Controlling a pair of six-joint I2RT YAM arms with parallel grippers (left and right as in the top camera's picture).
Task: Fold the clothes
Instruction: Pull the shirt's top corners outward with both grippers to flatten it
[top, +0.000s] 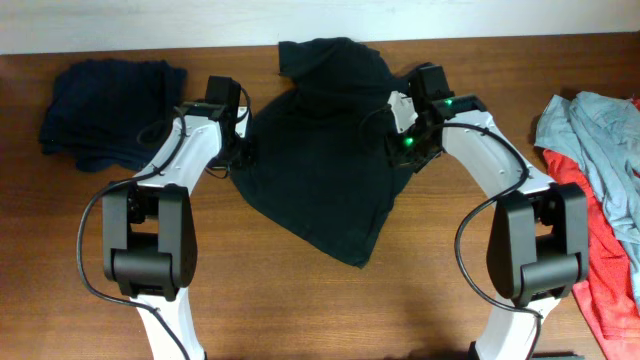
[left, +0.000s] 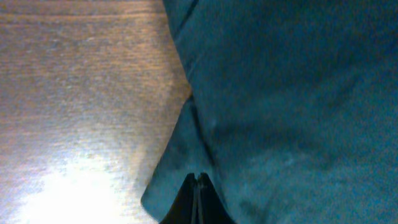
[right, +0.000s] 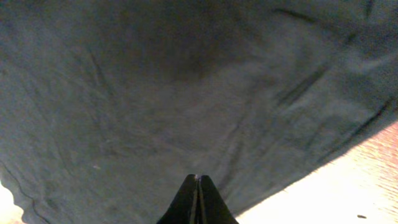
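Lying rumpled in a rough wedge on the worktop (top: 300, 310), the black T-shirt (top: 325, 150) narrows to a point towards the robot and bunches up at its far end. It looks light, limp and thin, so it should sag from any single hold and drag or crease as it slides over the wood. A pinch on a doubled edge such as the hem, a sleeve or a shoulder seam would probably hold best, with one grip at each side to keep it spread.

The left pincer (top: 240, 150) sits at the shirt's left edge and the right pincer (top: 400, 150) at its right edge. Both have their tips pressed together over the cloth, and I cannot tell whether any fabric is caught between them.

A navy garment (top: 110, 100) lies well to the shirt's left, and a grey-blue garment (top: 600, 140) over a red garment (top: 610, 260) lies well to its right, partly cut off by the frame.

Black on black hides the shirt's collar, sleeves and layering, and no chest logo shows
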